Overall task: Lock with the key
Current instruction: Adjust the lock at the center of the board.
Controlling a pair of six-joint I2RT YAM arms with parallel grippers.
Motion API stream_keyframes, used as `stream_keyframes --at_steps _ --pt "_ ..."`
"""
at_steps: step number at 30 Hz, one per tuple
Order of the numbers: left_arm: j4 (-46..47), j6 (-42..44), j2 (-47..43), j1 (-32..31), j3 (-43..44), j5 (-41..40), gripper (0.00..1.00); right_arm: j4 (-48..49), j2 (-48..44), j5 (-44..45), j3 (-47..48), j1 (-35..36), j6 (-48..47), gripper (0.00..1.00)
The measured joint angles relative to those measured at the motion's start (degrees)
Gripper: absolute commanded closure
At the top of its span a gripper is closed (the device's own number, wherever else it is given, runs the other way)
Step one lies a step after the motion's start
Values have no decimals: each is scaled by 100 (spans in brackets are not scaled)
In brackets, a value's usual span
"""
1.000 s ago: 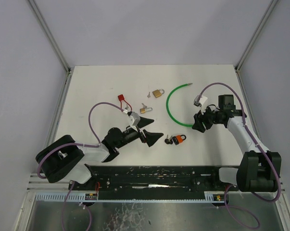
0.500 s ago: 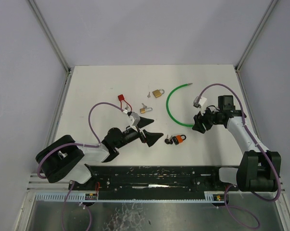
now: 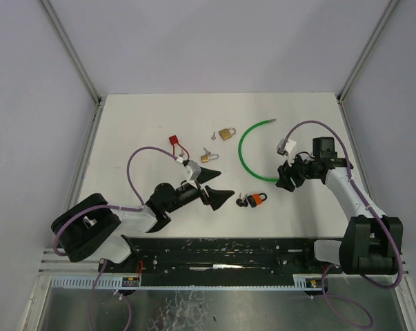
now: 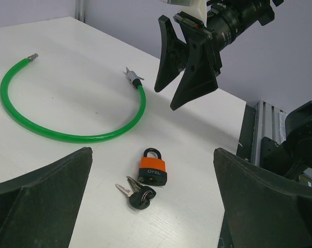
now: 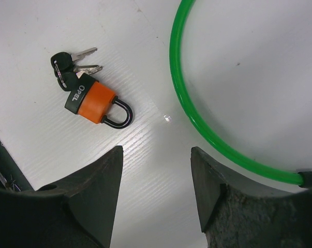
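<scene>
**A:** From above, where was the lock?

**B:** The orange padlock (image 3: pixel 259 200) lay flat on the white table (image 3: pixel 152 110), near the front edge. It was between the left gripper (image 3: pixel 218 185) and the right gripper (image 3: pixel 283 176) and touched neither. Its keys (image 3: pixel 243 201) sat against its left end.

**A:** And around it?

**B:** A green cable (image 3: pixel 240 148) curved behind it, with its near end just beside the right gripper. Farther back lay a brass padlock (image 3: pixel 226 133), a smaller brass padlock (image 3: pixel 208 158) and a small red item (image 3: pixel 173 141).

**A:** Which way did it point?

**B:** Its long axis ran roughly left to right, shackle toward the right arm, keys toward the left arm.

**A:** The left wrist view?

**B:** Both black fingers (image 4: pixel 42 201) stood spread wide with nothing held. The padlock lay ahead in the gap, shackle away from the camera and keys nearer. Beyond it hung the right gripper, and the cable's end lay just by its tips.

**A:** The right wrist view?

**B:** Its fingers (image 5: pixel 78 206) were partly spread and pinched nothing. The padlock lay up and left of the gap, its shackle slanting toward the lower right and its keys at the upper left. The cable swept down the right side and met the edge of the right-hand finger.
</scene>
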Motion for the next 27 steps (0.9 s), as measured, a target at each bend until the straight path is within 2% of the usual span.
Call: stream_keyframes --at_steps 14,19,24,27 --pt "2 2 0 0 0 7 0 0 0 -52 0 2 -157 39" --pt "7 2 0 0 -2 4 0 -79 0 -52 22 26 -529 39" --pt "7 0 0 0 -4 4 0 -485 214 -98 542 136 -1102 40" --pt "7 0 0 0 -4 2 0 -413 431 -155 852 271 -1169 40"
